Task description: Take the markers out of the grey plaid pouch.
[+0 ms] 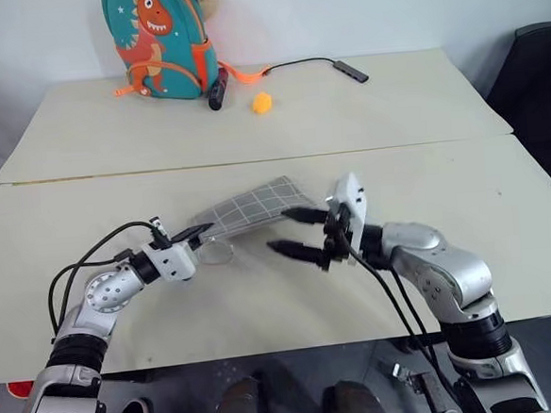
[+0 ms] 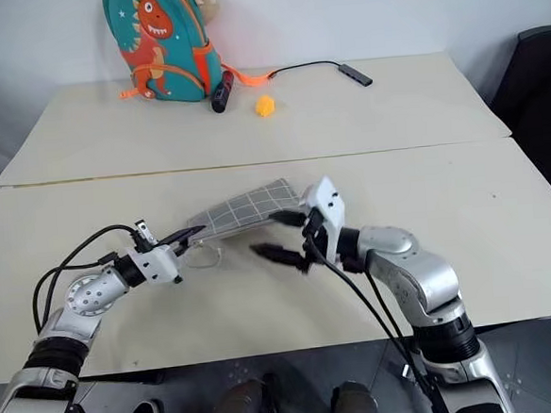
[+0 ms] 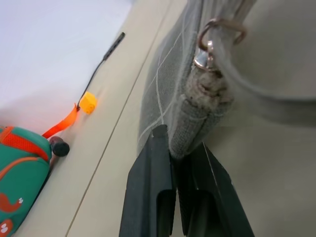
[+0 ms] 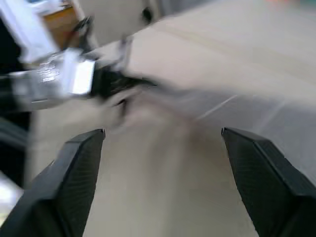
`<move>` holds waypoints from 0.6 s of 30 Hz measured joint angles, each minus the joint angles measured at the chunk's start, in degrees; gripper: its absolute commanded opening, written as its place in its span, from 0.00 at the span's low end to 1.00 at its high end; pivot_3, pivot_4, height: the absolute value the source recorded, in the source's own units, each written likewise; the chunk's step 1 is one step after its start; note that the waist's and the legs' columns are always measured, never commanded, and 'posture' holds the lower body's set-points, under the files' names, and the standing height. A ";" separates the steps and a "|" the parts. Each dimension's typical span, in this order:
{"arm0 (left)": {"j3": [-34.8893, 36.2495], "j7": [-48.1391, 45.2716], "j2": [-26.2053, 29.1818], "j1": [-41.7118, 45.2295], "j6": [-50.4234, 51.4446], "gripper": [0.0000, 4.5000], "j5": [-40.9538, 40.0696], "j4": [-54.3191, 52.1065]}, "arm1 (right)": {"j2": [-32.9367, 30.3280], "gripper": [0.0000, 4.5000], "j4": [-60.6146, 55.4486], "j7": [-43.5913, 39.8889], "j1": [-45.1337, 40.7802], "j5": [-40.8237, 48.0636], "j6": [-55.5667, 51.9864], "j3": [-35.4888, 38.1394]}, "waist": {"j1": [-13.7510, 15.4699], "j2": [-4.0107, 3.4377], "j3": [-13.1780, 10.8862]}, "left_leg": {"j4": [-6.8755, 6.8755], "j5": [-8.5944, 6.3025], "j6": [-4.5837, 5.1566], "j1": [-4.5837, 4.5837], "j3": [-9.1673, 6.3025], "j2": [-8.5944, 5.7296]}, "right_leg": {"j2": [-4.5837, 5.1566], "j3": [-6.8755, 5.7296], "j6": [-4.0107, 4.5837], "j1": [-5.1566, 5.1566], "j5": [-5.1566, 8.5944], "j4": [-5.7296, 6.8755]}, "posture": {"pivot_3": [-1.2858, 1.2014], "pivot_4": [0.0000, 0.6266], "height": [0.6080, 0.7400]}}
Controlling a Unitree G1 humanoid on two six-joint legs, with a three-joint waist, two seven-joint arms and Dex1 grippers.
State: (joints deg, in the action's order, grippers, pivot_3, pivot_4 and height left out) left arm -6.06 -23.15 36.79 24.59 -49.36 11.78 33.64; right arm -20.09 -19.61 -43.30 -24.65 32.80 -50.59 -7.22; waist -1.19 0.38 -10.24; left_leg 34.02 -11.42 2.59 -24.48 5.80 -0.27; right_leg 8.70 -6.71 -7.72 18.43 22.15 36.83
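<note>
Left eye view has the grey plaid pouch (image 1: 249,208) near the middle of the front table (image 1: 505,247), one end lifted off the tabletop and the other end lower toward the table's centre. The left gripper (image 1: 200,233) is clamped on the pouch's near corner; in the left wrist view its two black fingers (image 3: 148,192) pinch the fabric edge just below the metal clasp (image 3: 205,52) and the clear ring pull (image 3: 256,89), which hangs beside that corner. No markers can be seen; the pouch's mouth is turned away from the cameras, so its contents cannot be told.

Just beside the pouch's other end, the right gripper (image 1: 296,233) points toward the left gripper with its jaws spread wide and nothing between them. One finger lies close to the pouch's edge, though whether it touches is hard to tell, since the right wrist view is smeared with motion.

Well beyond the pouch, on the far table (image 1: 392,113), a teal dinosaur backpack (image 1: 157,40) stands upright against the wall. Beside the backpack lies a dark stubby cylinder (image 1: 217,90), then a small orange-yellow object (image 1: 263,102), and a black cable (image 1: 313,64) runs from the backpack's orange strap (image 1: 245,74) to a flat dark adapter (image 1: 351,71).
</note>
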 measured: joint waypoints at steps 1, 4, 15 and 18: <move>0.06 0.44 -0.22 -0.15 0.86 0.00 0.50 -0.82 | -0.42 0.83 -0.58 0.29 0.74 0.61 -2.13 -0.77 | 0.11 0.00 0.00 | 0.00 -0.07 -0.11 0.00 0.01 -0.01 | 0.00 0.00 0.00 0.01 0.00 0.01 | 0.52 0.24 1.00; 0.22 2.35 -1.11 -1.22 3.89 0.00 3.48 -4.80 | 1.51 0.83 -0.79 3.16 2.81 2.50 -8.36 -2.59 | 0.45 0.01 0.00 | -0.01 -0.07 -0.14 0.00 0.09 0.02 | -0.01 -0.02 0.00 -0.01 0.00 0.01 | 0.52 0.24 1.00; -1.05 3.33 -3.26 -3.39 8.36 0.00 6.88 -12.66 | 12.37 0.83 7.72 10.68 -2.25 5.12 -12.70 0.68 | 1.01 0.01 0.01 | -0.07 0.05 0.07 -0.03 0.32 0.01 | -0.08 -0.11 0.00 0.09 0.00 0.04 | 0.52 0.24 1.00; -1.09 3.50 -3.33 -3.59 8.80 0.00 6.88 -13.01 | 12.58 0.71 8.07 10.29 -3.11 4.57 -11.59 -1.09 | 0.95 0.01 0.01 | -0.07 -0.06 -0.11 -0.02 0.33 0.01 | -0.07 -0.10 0.00 0.13 0.00 0.02 | 0.52 0.24 1.00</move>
State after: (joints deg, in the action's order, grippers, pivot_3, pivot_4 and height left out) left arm -7.16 -19.65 33.46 21.00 -40.56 18.66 20.62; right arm -7.52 -11.54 -33.01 -27.76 37.37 -62.18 -8.32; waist -0.24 0.39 -10.23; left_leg 33.95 -11.48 2.48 -24.50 6.13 -0.26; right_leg 8.63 -6.82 -7.72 18.56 22.15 36.85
